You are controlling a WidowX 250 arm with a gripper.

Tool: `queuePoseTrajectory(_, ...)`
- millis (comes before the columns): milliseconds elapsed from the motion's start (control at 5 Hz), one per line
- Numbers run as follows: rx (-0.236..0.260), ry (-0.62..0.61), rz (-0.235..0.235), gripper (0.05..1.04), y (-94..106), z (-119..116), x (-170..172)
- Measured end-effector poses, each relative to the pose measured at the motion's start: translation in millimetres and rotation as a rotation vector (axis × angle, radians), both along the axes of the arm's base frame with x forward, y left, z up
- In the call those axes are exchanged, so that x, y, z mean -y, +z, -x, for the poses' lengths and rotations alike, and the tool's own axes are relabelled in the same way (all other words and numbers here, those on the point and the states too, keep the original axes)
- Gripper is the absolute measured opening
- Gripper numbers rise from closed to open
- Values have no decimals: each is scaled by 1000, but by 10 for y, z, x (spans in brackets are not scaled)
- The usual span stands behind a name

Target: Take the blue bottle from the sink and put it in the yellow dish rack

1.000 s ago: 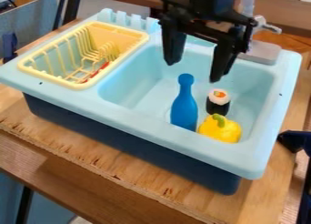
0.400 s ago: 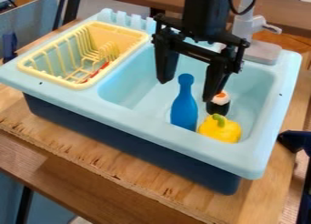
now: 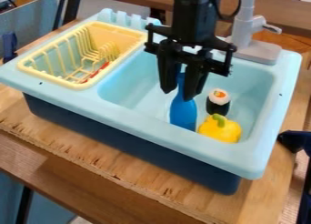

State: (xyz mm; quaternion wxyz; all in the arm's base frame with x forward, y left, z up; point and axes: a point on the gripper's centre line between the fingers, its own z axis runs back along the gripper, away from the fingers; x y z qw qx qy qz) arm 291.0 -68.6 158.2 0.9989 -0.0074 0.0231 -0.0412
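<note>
In the camera view, we see the black gripper point(image 3: 178, 94) with its fingers narrow about the neck of the blue bottle point(image 3: 183, 114), seemingly gripping it. The bottle stands upright in the pale-blue sink point(image 3: 159, 126), smooth and round-bodied, beside a glossy yellow pepper point(image 3: 217, 130) and near a sushi roll point(image 3: 218, 102).
</note>
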Motion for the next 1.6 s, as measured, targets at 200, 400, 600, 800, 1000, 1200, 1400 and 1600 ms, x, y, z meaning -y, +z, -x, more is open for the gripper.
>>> queuePoseTrajectory(200,5,2,1,303,-8,-9,-12)
queuePoseTrajectory(400,-3,8,9,303,-14,-2,-46)
queuePoseTrajectory(600,45,15,-18,303,262,19,-109)
queuePoseTrajectory(800,170,49,-40,303,782,-20,-295)
queuePoseTrajectory(1000,156,97,-62,303,914,33,-527)
queuePoseTrajectory(1200,180,224,-39,303,1061,200,-900)
queuePoseTrajectory(1400,168,360,-18,303,1081,311,-1311)
queuePoseTrajectory(1600,160,447,7,303,1106,421,-1588)
